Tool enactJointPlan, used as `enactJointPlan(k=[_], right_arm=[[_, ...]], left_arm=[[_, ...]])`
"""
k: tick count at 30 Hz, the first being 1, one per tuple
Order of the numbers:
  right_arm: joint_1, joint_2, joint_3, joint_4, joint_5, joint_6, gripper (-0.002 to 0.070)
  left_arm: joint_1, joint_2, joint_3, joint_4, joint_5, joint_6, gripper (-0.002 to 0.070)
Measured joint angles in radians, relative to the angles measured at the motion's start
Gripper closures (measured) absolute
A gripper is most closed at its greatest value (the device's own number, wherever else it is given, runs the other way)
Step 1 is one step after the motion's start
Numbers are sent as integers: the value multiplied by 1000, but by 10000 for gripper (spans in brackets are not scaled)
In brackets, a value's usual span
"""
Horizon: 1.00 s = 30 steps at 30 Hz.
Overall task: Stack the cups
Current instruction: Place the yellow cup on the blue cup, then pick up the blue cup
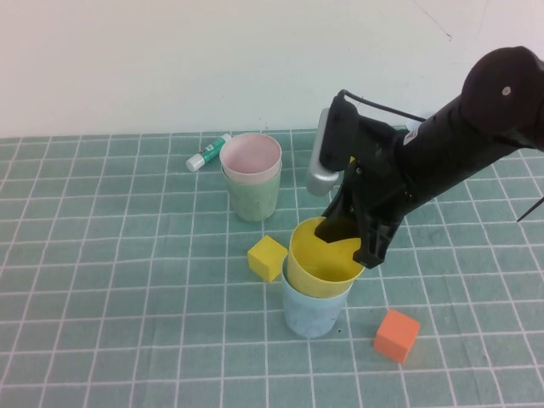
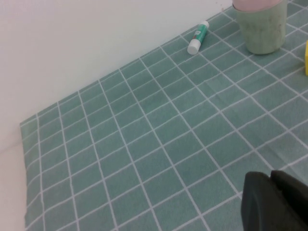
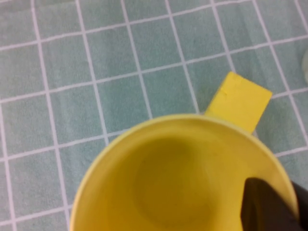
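Observation:
A pink cup (image 1: 251, 156) sits nested in a pale green cup (image 1: 254, 197) near the back of the mat; the left wrist view catches both, the pink cup (image 2: 257, 4) over the green cup (image 2: 263, 29). In front, a yellow cup (image 1: 319, 263) rests in the mouth of a light blue cup (image 1: 313, 310). My right gripper (image 1: 344, 242) is shut on the yellow cup's rim (image 3: 202, 127), one finger (image 3: 264, 207) inside and the other outside. My left gripper (image 2: 272, 180) is outside the high view; it hovers high over bare mat, shut and holding nothing.
A yellow cube (image 1: 267, 257) lies just left of the blue cup, touching or nearly so. An orange cube (image 1: 397, 335) sits to the front right. A green-and-white glue stick (image 1: 207, 152) lies by the back wall, left of the pink cup.

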<state>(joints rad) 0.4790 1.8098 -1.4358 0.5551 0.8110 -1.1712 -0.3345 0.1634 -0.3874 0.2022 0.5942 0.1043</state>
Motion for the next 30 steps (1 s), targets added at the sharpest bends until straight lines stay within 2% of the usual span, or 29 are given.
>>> enactJointPlan(k=[4, 12, 17, 22, 26, 30], right_arm=[[0, 10, 0, 13, 4, 0, 616], [0, 12, 0, 57, 11, 2, 438], [0, 13, -16, 132, -61, 0, 410], [0, 54, -117, 208, -215, -2, 365], [0, 138, -257, 234, -234, 0, 272], [0, 227, -368, 239, -233, 37, 238]], left_arm=[[0, 0, 18, 0, -20, -10, 673], [0, 0, 21, 1, -41, -27, 673], [0, 0, 21, 1, -52, -44, 673], [0, -20, 21, 1, -67, -46, 674], [0, -50, 37, 2, -76, -46, 674], [0, -85, 83, 16, -111, -46, 674]])
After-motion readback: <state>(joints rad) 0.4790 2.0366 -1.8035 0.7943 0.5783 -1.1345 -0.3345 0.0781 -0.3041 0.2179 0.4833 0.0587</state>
